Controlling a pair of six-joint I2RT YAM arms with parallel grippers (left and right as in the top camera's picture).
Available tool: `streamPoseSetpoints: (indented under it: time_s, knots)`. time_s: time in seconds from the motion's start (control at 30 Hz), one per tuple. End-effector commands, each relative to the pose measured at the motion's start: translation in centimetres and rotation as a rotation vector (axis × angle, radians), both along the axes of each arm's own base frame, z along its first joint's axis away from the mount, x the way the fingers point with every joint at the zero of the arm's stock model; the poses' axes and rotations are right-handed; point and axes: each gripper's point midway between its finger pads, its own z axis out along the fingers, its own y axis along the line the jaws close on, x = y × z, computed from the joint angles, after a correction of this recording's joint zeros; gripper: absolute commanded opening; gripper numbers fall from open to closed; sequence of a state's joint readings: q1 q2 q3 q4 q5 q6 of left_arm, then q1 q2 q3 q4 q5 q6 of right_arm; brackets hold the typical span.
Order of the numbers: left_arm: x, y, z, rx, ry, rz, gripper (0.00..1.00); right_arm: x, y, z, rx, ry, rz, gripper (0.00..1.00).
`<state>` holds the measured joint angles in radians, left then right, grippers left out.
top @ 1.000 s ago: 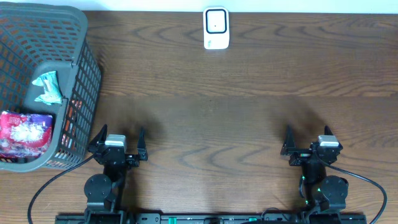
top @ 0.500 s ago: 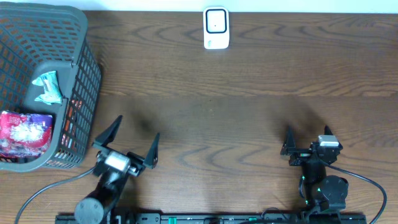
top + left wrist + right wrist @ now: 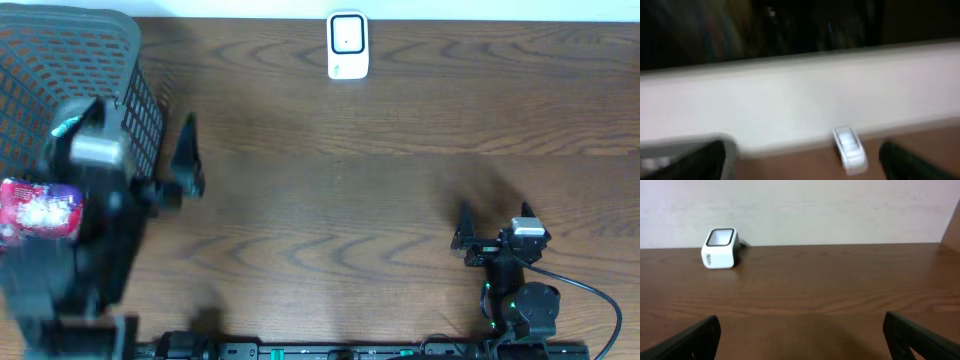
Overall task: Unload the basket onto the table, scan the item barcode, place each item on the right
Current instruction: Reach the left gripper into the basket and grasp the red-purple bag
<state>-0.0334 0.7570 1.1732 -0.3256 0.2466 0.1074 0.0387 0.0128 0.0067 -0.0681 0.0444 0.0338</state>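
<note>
At the left edge of the table (image 3: 400,200), found the left gripper (image 3: 802,149) raised above the grey basket (image 3: 140,95), much blurred in the overhead view. Saw its two fingers (image 3: 910,162) spread far apart in the left wrist view, with nothing between them. Could not tell over which part of the basket it stood, because of the blur. Noted the red packet (image 3: 40,212) lying inside the basket, partly hidden, and a small teal and white item (image 3: 66,126) behind it, nearly hidden. Found no item outside the basket. Saw the white scanner (image 3: 347,45) at the far edge of the table, in the middle, well apart from the basket and from both grippers. Found the right gripper (image 3: 801,322) low near the front edge on the right side, also spread wide and empty, facing the scanner.

Judged the step as the very first one: reaching toward the basket for an item, with nothing grasped yet. For the next move, judged it necessary to lower the spread fingers around one packet, probably the red one, to close on it without catching the basket wall, then to lift it clear. Could not see any barcode, so could not say which face must turn toward the scanner.
</note>
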Motion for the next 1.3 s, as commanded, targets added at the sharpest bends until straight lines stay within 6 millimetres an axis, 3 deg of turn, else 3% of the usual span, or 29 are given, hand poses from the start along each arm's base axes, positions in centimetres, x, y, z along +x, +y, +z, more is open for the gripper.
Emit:
streamPoseSetpoints:
  time_s: [0.0, 0.13, 0.23, 0.33, 0.43, 0.63, 0.8, 1.0, 1.27]
  knots:
    - [2.5, -2.1, 0.3, 0.06, 0.124, -0.128, 0.98, 0.0, 0.0, -0.1, 0.01, 0.003, -0.002, 0.99]
    - [6.7, 4.4, 1.0, 0.016, 0.218, 0.25, 0.98, 0.0, 0.0, -0.1, 0.01, 0.003, -0.003, 0.99]
    - [7.9, 10.6, 0.9, -0.015, 0.298, 0.548, 0.98, 0.0, 0.0, -0.1, 0.01, 0.003, -0.003, 0.99]
    - [7.8, 18.5, -1.2, -0.178, 0.405, 0.857, 0.98, 0.0, 0.0, -0.1, 0.01, 0.003, -0.003, 0.99]
    - [7.9, 22.3, -4.5, -0.258, 0.501, 0.942, 0.98, 0.0, 0.0, -0.1, 0.01, 0.003, -0.003, 0.99]
    - [6.5, 25.6, -12.1, -0.352, 0.771, 1.057, 0.98, 0.0, 0.0, -0.1, 0.01, 0.003, -0.003, 0.99]
    - [3.0, 29.1, -16.7, -0.531, 0.851, 1.393, 0.98, 0.0, 0.0, -0.1, 0.01, 0.003, -0.003, 0.99]
    - [2.3, 30.3, -21.9, -0.595, 0.961, 1.519, 0.98, 0.0, 0.0, -0.1, 0.01, 0.003, -0.003, 0.99]
    - [2.4, 30.4, -29.6, -0.648, 1.095, 1.62, 0.97, 0.0, 0.0, -0.1, 0.01, 0.003, -0.002, 0.99]
